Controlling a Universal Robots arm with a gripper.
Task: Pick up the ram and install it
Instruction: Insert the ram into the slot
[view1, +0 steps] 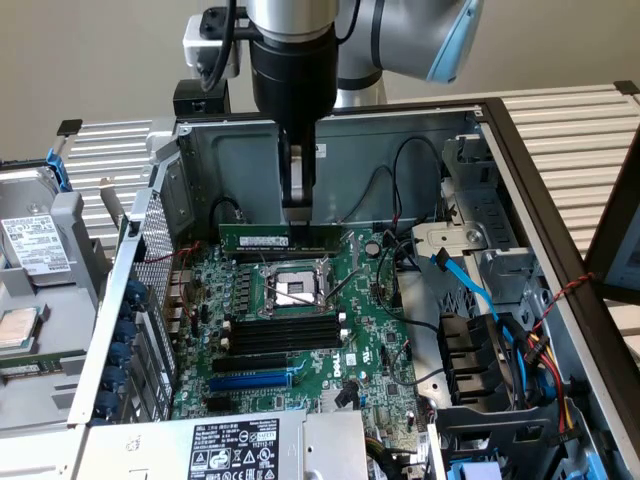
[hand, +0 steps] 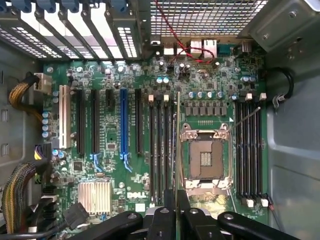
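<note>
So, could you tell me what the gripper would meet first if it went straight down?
Likely the black memory slots beside the CPU socket; the ram held in the gripper would touch first. Which slot is unclear.

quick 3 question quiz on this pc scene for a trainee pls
1. True or false: the end effector is shut on the ram.
2. The ram is held: A) over the motherboard inside the case; B) on a table outside the case; C) over a keyboard.
3. What colour is the odd long slot among the black ones?

Key: 1 true; 2 A; 3 blue.
</note>
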